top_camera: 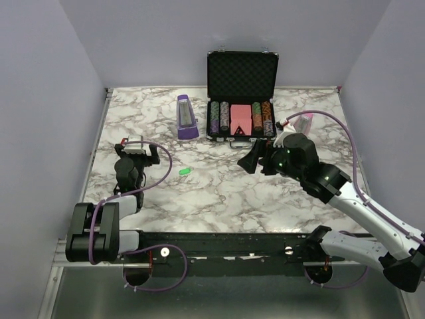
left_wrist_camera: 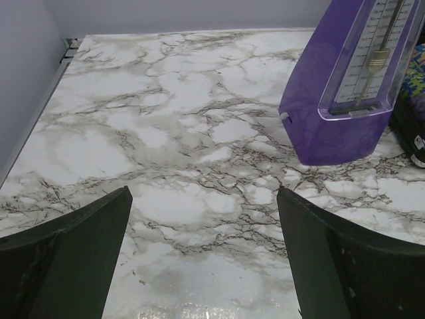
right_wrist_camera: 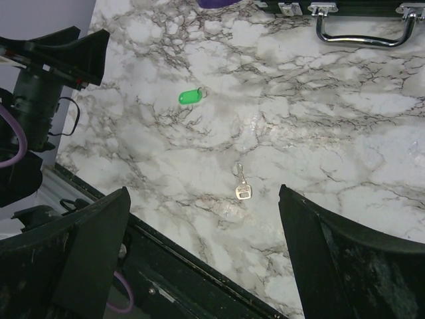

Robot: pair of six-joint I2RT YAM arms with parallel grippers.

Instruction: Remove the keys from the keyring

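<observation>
Marble desk (top_camera: 219, 199) bearing one purple metronome (top_camera: 187, 118) and one open chip case (top_camera: 241, 93) at the rear. Neither stands between the arms and the small items. One green keyring (right_wrist_camera: 190, 97) lies left of centre. One silver key (right_wrist_camera: 242, 189) lies apart from it, nearer the front edge. The left tool (left_wrist_camera: 202, 219), spread wide and empty, sits low, facing the metronome. The right tool (right_wrist_camera: 202, 219), likewise wide and empty, tilts down over the desk, with the key showing between its fingers.
</observation>
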